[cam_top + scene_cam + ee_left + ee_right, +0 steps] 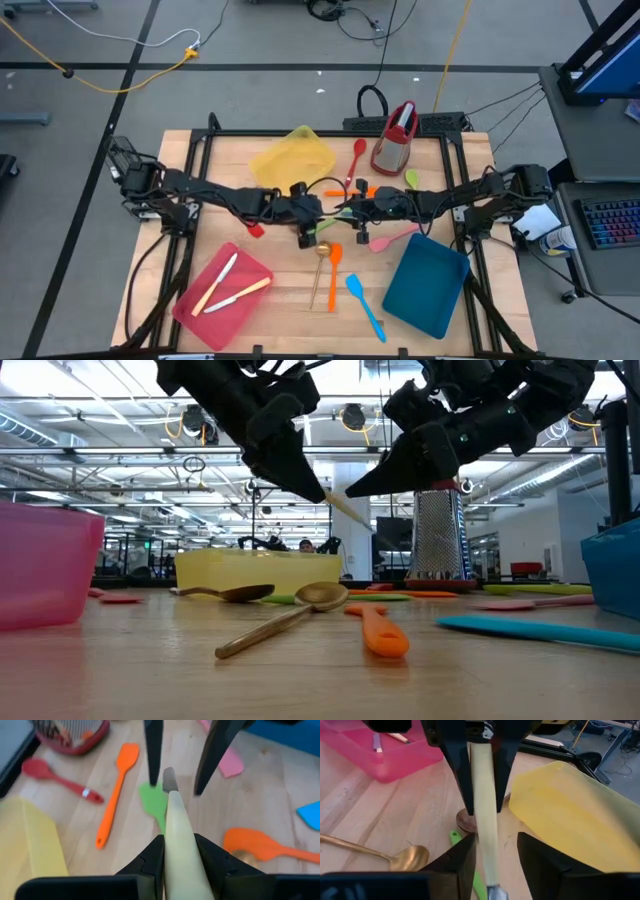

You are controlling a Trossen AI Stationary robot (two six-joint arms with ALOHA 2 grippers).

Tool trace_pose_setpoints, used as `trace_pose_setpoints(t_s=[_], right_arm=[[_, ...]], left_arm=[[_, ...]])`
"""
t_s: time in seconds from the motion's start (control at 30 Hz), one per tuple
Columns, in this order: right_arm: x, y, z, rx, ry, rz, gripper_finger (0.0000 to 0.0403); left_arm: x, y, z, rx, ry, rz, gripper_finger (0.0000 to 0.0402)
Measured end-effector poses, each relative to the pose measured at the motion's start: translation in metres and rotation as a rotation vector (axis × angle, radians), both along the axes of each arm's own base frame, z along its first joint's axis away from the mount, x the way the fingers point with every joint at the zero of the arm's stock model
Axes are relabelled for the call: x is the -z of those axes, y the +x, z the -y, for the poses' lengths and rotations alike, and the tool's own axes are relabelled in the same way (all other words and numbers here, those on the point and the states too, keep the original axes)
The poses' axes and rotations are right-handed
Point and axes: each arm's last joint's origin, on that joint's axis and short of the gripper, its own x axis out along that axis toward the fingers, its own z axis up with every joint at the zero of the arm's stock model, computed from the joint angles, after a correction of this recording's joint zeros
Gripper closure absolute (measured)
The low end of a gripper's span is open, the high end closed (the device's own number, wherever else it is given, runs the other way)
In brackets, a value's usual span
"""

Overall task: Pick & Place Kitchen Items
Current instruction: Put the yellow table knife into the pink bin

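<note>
A pale-handled piece of cutlery [175,845] with a metal end [169,780] is held above the table's middle. My left gripper [178,837] is shut on it; the gripper also shows in the high view [318,214]. My right gripper [495,837] is open and faces it from the right. Its fingers stand on either side of the cutlery's far part [484,820]. Whether one of them touches it, I cannot tell. Below lie a green spatula [152,802], a golden spoon [320,262] and an orange spatula [334,270]. My left gripper pinches the pale handle [172,855] between its two fingers. The fingers come from the table's left, slanting down, and lie along the handle. The cutlery sticks out past the fingertips toward my right gripper [345,508], lifted clear of the table.
The pink-red tray [190,310] at the near left holds two pale-handled pieces. The yellow tray [292,157] is at the far middle and the blue tray [427,285] at the near right. A grater [396,140], red spoon [357,160], pink spatula [395,238] and blue spatula [365,305] lie around.
</note>
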Motion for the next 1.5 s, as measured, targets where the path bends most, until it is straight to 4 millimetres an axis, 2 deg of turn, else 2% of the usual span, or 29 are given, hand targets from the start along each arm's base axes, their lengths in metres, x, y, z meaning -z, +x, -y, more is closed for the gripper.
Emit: trace_pose_setpoints(t_s=[0.27, 0.47, 0.67, 1.03, 1.27, 1.5], right_arm=[[-0.011, 0.003, 0.0, -0.012, -0.043, 0.101, 0.026], [-0.012, 0.003, 0.0, -0.011, -0.044, 0.116, 0.0258], [-0.004, -0.002, 0.0, -0.006, -0.018, 0.09, 0.0257], [-0.004, -0.002, -0.002, -0.007, -0.004, 0.099, 0.0257], [-0.004, -0.002, -0.002, 0.001, 0.028, 0.101, 0.0262], [-0.004, -0.002, -0.002, 0.009, 0.057, 0.096, 0.0262]], left_arm=[[0.005, -0.012, 0.019, -0.116, -0.096, -0.076, 0.0311], [-0.016, -0.027, 0.041, -0.178, -0.141, 0.006, 0.032], [-0.041, -0.057, 0.065, -0.237, -0.176, 0.049, 0.0314], [-0.057, -0.117, 0.108, -0.39, -0.449, -0.008, 0.032], [-0.064, -0.134, 0.126, -0.398, -0.558, 0.004, 0.032], [-0.064, -0.156, 0.134, -0.425, -0.612, -0.097, 0.032]])
